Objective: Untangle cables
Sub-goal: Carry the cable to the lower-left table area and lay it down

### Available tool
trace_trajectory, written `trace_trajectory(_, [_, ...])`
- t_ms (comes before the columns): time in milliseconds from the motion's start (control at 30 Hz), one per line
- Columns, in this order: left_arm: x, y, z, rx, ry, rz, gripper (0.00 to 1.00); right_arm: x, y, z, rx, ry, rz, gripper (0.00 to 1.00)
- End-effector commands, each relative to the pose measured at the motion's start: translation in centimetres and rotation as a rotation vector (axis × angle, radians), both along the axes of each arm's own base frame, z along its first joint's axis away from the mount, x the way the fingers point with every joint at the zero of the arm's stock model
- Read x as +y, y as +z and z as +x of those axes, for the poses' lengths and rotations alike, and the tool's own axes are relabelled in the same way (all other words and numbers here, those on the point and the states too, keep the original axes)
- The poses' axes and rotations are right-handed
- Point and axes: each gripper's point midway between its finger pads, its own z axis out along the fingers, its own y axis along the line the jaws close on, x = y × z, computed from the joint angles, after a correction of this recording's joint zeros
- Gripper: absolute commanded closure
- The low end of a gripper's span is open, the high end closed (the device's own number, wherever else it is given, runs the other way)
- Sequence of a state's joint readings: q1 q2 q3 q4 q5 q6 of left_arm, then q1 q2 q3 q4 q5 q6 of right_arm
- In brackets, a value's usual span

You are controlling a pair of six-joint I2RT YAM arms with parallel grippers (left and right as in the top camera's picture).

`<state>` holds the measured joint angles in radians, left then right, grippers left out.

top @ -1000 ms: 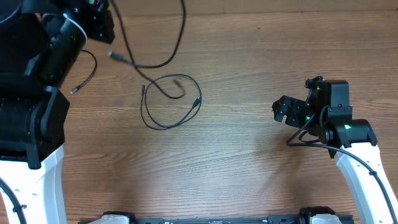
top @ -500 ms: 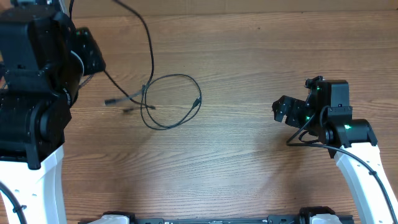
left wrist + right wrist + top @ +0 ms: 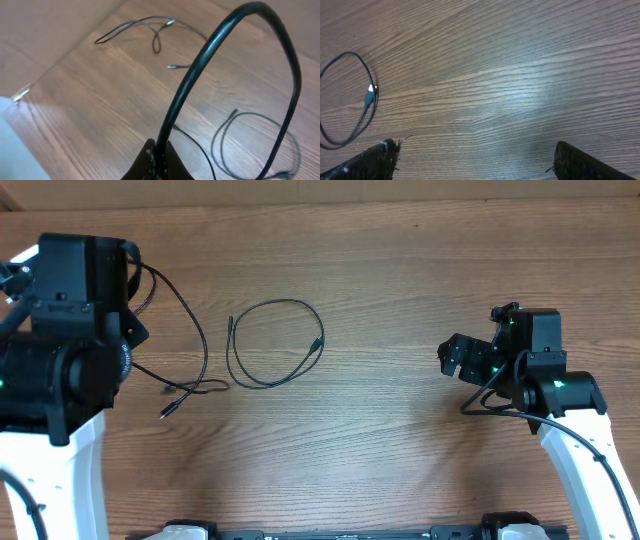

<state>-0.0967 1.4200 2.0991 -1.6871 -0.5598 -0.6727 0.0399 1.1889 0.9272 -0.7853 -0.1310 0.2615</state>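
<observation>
The left fingers (image 3: 141, 167) are pinched tight on one cable (image 3: 220, 35), which rises out of the grip in a tall, springy arch in the left wrist view and drops back toward the table (image 3: 400, 260). The right fingers (image 3: 580, 164) stand spread wide with nothing between them, well apart from every cord. Overhead, the gripped strand trails out from under the left arm (image 3: 60, 360) to a small crossing and a plug end (image 3: 165, 412) just beside that arm. Whether a second cord is mixed into that crossing cannot be told. A looped cable (image 3: 275, 342) lies flat in a loose ring near the table's middle, between the two arms and nearer the left one, touching neither set of fingers. The cords look light, thin and limp yet slightly springy, so they will likely slide on the smooth wood and drag a neighbour wherever they cross. The sound place to take hold seems to be the cord just behind a plug, or the free side of the ring, rather than a crossing.
</observation>
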Motion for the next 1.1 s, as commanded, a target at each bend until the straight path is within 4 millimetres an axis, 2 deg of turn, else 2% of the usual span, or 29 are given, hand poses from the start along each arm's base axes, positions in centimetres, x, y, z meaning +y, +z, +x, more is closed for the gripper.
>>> trace_trajectory(0, [1.0, -1.0, -0.4, 0.022, 0.074, 0.035, 0.96, 0.0, -0.2, -0.1, 0.003, 0.004, 0.002, 0.02])
trace_trajectory(167, [1.8, -2.7, -0.6, 0.072, 0.132, 0.046, 0.96, 0.0, -0.7, -0.2, 0.011, 0.004, 0.001, 0.03])
trace_trajectory(300, [3.3, -3.7, -1.2, 0.108, 0.189, 0.048, 0.96, 0.0, -0.9, -0.3, 0.016, 0.004, 0.001, 0.02])
trace_trajectory(467, [6.1, -5.3, -1.9, 0.138, 0.304, 0.032, 0.96, 0.0, -0.9, -0.2, 0.012, 0.004, 0.002, 0.02])
trace_trajectory(700, [10.0, -8.2, -4.6, 0.184, 0.537, -0.014, 0.96, 0.0, -0.9, -0.2, 0.01, 0.004, 0.002, 0.02])
trace_trajectory(800, [12.3, -9.7, -5.9, 0.182, 0.655, -0.031, 0.95, 0.0, -0.8, -0.2, 0.009, 0.004, 0.002, 0.02])
trace_trajectory(1067, [15.6, -13.7, -7.4, 0.129, 0.857, -0.108, 0.96, 0.0, -0.8, -0.2, 0.009, 0.004, 0.002, 0.02])
